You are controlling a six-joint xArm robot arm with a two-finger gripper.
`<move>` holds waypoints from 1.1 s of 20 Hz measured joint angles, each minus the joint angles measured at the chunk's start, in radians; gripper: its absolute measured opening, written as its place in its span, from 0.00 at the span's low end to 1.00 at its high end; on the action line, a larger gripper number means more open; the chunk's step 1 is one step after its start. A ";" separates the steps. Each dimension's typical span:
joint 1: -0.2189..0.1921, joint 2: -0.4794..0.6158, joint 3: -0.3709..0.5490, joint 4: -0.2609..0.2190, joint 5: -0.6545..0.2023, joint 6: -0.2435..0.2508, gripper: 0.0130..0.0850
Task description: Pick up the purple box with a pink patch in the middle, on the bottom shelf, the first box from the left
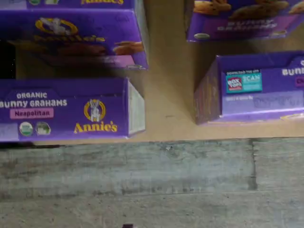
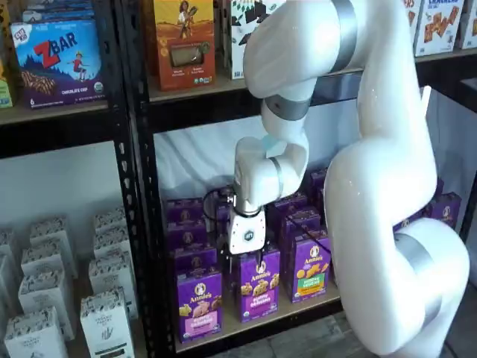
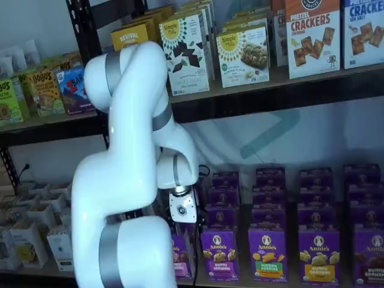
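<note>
A: From the wrist view, what do we see?
B: We look down on the top of the purple box (image 1: 66,110), its pink label reading Neapolitan. It stands at the front edge of the bottom shelf (image 1: 166,95), with grey floor (image 1: 152,185) beyond. No fingers show there.

A: And in the shelf views?
B: In one, the gripper (image 2: 247,257) hangs over the front row, just above and between the purple box (image 2: 199,302) and its right-hand neighbour (image 2: 260,292). We think it touches neither, though the fingers are dark against dark boxes.

A: Its opening?
B: We take the jaws as spread wide and holding nothing.

A: The last shelf view?
B: The white arm (image 3: 129,180) hides most of the purple box (image 3: 180,258); the gripper (image 3: 182,225) sits just above it.
</note>
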 joint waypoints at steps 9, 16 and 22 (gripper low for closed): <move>0.020 0.069 -0.122 0.025 0.062 -0.001 1.00; 0.034 0.091 -0.165 0.067 0.069 -0.026 1.00; 0.032 0.086 -0.164 0.080 0.067 -0.040 1.00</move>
